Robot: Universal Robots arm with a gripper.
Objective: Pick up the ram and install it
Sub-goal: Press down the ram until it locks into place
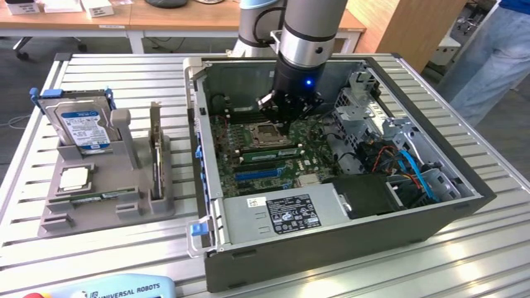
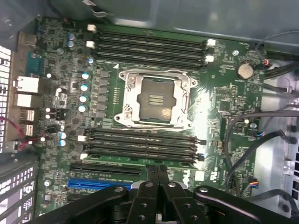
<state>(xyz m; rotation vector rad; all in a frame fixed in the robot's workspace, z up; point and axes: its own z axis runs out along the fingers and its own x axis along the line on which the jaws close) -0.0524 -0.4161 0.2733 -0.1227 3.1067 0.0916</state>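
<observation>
Pincer point(image 2: 157, 173) fully shut, gripping nothing, tips poised above the ram point(image 2: 135, 159); not in contact. Risk 1: off-centre pressure, tilting 1 end high and leaving an end latch unlocked. Risk 2: tips slipping off the thin edge onto the neighbouring slot or the motherboard point(image 2: 224, 93), scratching traces. Risk 3: excess force, flexing the board. Ram: long, thin green stick, apparently standing on edge in the slot farthest from the processor socket point(image 2: 156, 98), inside the computer case point(image 1: 331, 248).
</observation>
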